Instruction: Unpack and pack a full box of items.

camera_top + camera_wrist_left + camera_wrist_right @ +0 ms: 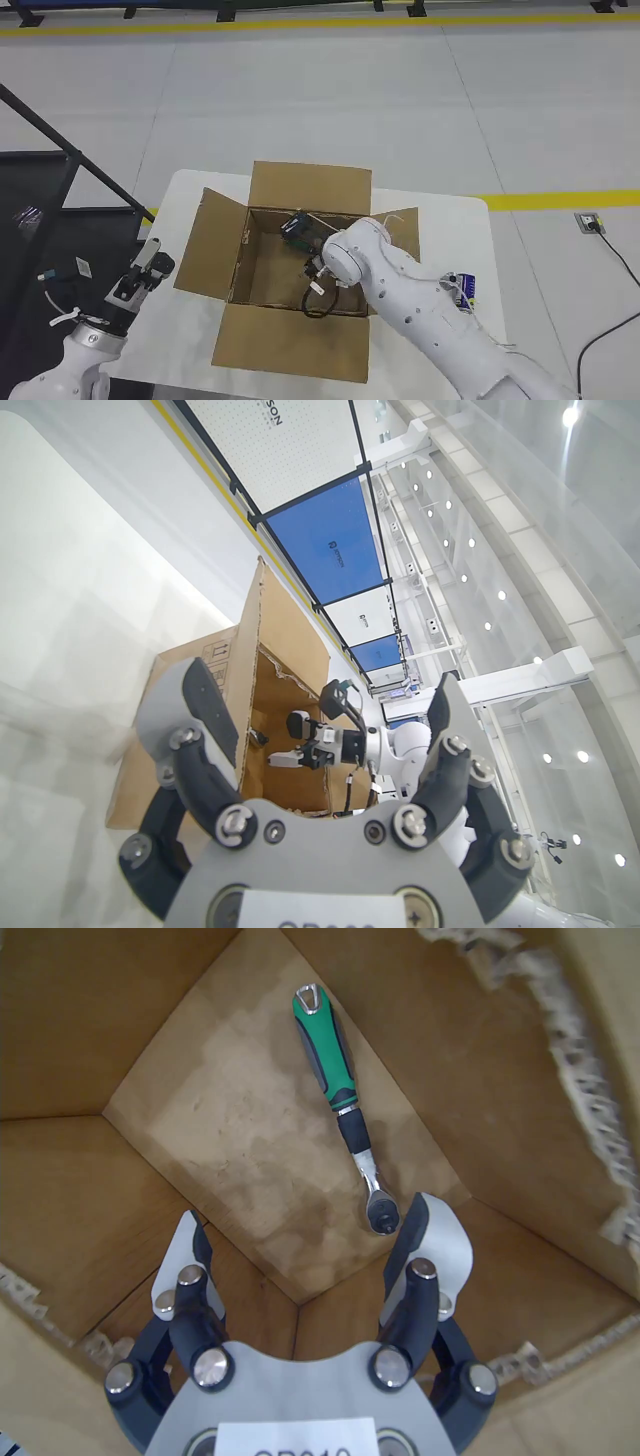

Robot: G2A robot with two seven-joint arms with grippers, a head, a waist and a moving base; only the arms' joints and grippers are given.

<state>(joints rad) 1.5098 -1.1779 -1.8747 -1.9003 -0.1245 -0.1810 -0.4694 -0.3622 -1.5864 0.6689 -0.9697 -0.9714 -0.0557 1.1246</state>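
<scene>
— One white table (pixel 440 215), carrying one cardboard box (pixel 310 186), flaps folded out so an arm can reach in. Next?
— Right gripper (pixel 306 1213), spread wide and empty, hanging inside the box, likely to line up a grab. Left gripper (pixel 324 677), likewise spread and empty, parked outside by a flap
— Smallest?
— Ratchet wrench (pixel 330 1083), flat on the box floor along one wall, head nearest the right gripper

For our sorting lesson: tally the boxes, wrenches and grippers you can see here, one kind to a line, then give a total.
Box: 1
Wrench: 1, lying on the box floor
Grippers: 2, the left gripper and the right gripper, both open
Total: 4
</scene>
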